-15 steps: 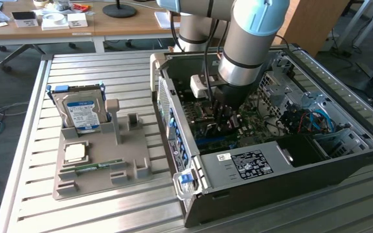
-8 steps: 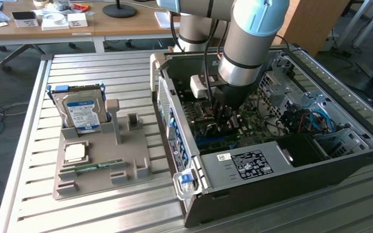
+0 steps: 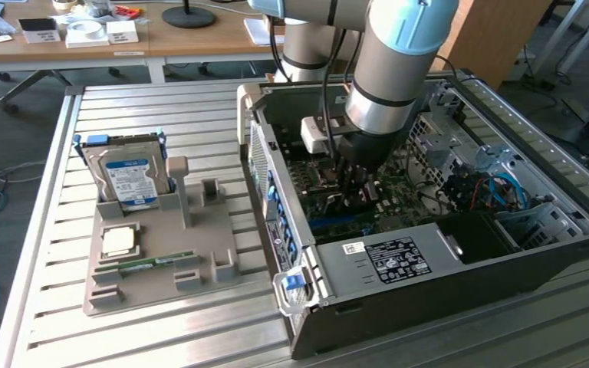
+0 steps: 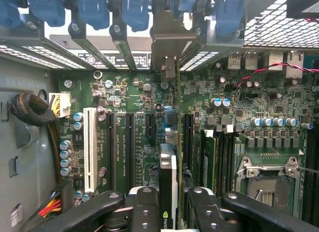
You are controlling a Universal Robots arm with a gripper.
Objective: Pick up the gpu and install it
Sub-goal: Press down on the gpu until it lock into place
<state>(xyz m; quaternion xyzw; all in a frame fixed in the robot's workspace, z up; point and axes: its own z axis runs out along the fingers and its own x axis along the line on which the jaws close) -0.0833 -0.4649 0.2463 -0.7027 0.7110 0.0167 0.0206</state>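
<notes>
My gripper (image 4: 168, 204) was clamped on the gpu (image 4: 168, 167), its two black fingers (image 4: 144, 207) pressing the card from either side. I held the card on edge, with its silvery bracket (image 4: 171, 47) reaching toward the row of blue slot clips (image 4: 94, 10) at the rear wall of the case. The card stood over the green motherboard (image 4: 134, 107), in line with the dark expansion slots (image 4: 130, 147) beside the long white slot (image 4: 90, 149). Whether its lower edge had seated in a slot I could not tell.

In the exterior view my gripper (image 3: 354, 180) was down inside the open computer case (image 3: 448, 307), which lay on its side on the slatted metal table (image 3: 59, 337). Well apart, toward the exterior view's left, the grey parts holder (image 3: 162, 276) carried the hard drive (image 3: 128, 178) with its blue label standing upright, a processor chip (image 3: 119, 241) lying flat, and a green memory stick (image 3: 149, 264) near its front.
</notes>
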